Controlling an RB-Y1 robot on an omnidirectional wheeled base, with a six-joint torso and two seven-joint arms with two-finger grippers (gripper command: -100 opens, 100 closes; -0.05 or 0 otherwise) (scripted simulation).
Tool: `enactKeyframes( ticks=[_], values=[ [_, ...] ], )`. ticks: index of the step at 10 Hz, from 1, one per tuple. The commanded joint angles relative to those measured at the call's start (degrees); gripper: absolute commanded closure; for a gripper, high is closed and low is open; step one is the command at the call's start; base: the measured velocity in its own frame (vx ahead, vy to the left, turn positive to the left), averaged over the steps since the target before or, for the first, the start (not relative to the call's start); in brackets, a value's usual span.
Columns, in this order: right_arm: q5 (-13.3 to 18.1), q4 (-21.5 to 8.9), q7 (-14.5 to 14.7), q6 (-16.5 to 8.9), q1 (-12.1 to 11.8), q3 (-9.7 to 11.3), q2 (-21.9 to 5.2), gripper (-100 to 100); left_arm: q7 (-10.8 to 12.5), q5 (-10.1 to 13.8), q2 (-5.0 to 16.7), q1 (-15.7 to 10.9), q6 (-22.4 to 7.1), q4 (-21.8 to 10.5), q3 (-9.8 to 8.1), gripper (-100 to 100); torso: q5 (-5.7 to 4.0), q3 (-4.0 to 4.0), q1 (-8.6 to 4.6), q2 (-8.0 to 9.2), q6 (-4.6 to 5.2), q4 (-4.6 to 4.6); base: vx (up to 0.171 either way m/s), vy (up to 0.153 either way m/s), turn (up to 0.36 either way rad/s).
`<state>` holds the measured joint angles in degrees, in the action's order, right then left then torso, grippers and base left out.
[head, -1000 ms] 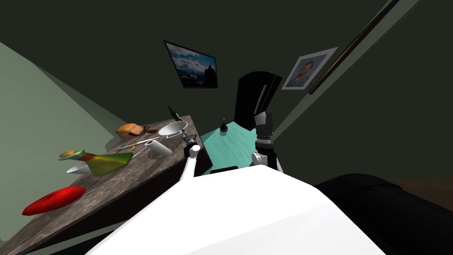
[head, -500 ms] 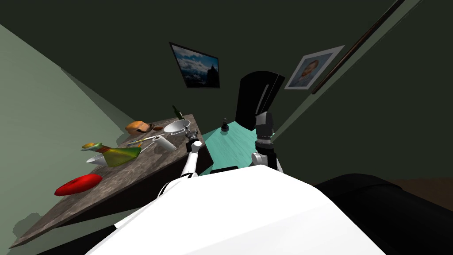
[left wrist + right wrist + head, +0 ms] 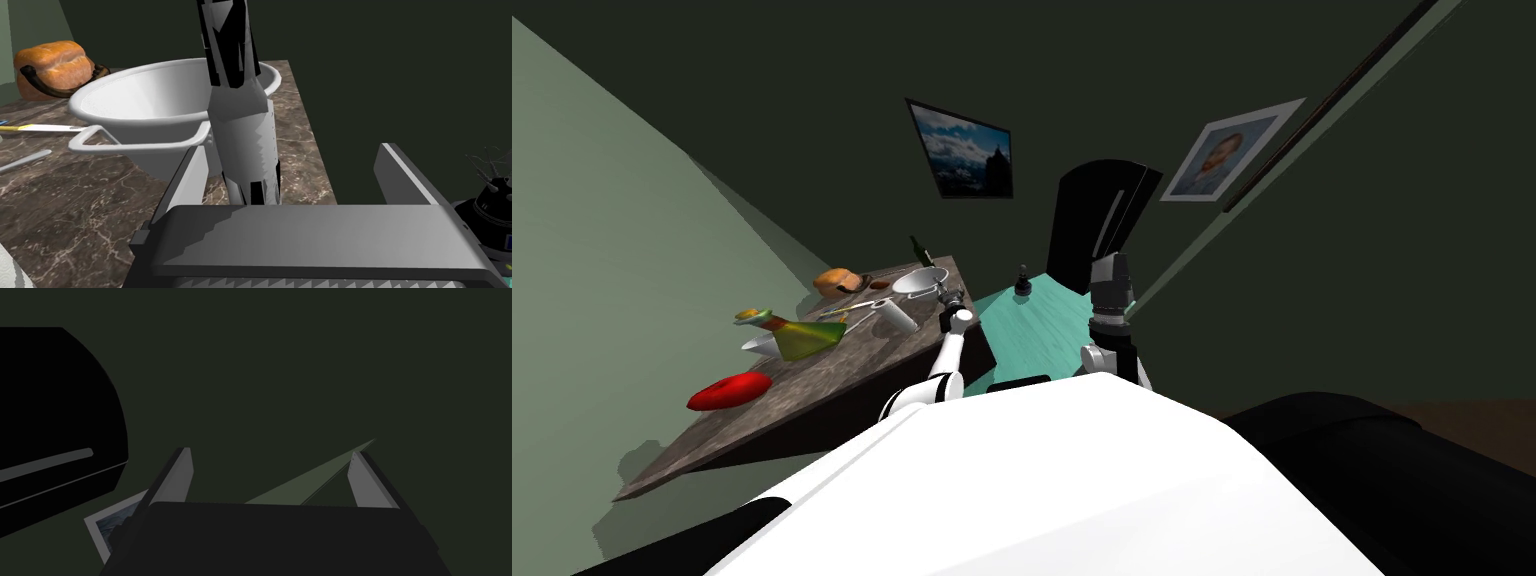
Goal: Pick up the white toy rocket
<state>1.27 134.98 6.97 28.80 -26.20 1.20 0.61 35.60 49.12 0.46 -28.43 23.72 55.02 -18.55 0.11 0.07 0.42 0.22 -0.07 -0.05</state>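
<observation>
You see one white toy rocket (image 3: 245, 140) standing upright on the marble desk (image 3: 75, 200), just beside one white bowl (image 3: 150, 100), with one bread loaf (image 3: 50, 65) beyond the bowl. Your left tool (image 3: 287, 150) is released, its two fingers flanking the rocket, one close to it. Your right tool (image 3: 271, 453) is released too, well apart.

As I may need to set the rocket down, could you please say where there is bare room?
Bare: the marble table between red disc and its near corner; most of the teal table. Crowded: far end around bowl, rocket and bread loaf.
</observation>
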Motion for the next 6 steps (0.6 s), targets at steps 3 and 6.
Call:
enactKeyframes(
  ticks=[3,6],
  values=[
    [0.00,0.00,0.00,0.00,-0.01,0.00,0.00,0,0.18,-0.26,0.15,-2.80,-0.25,-2.52,-0.23,-100,-0.02,-0.12,-0.07,-0.21,0.00,-0.04,-0.019,0.001,-0.009],
    [0.00,0.00,0.00,0.00,-0.01,0.00,0.00,0,0.25,-0.23,0.21,-2.89,-0.22,-2.60,-0.31,100,-0.04,-0.20,-0.17,-0.33,0.09,-0.09,0.000,0.000,-0.001]
  ],
)
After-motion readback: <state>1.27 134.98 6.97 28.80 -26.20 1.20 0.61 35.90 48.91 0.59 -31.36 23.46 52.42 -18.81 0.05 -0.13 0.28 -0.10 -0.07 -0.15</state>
